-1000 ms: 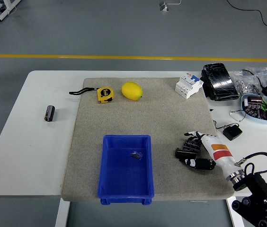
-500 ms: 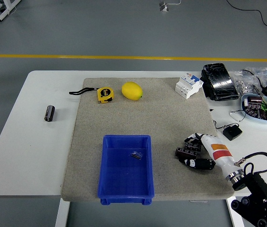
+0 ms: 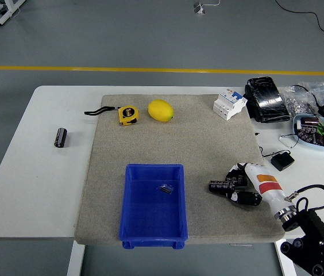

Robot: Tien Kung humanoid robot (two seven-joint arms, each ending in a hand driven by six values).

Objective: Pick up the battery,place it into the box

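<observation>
Black battery lies at the right hand's fingertips near the counter's front-right corner; the blue box still awaits it.

Mat on table | box at mat's near edge, small item inside | right hand right of box, battery at its fingers | tape measure left of lemon, far side | second battery on table, left of mat | breaker at mat's far right corner
</observation>
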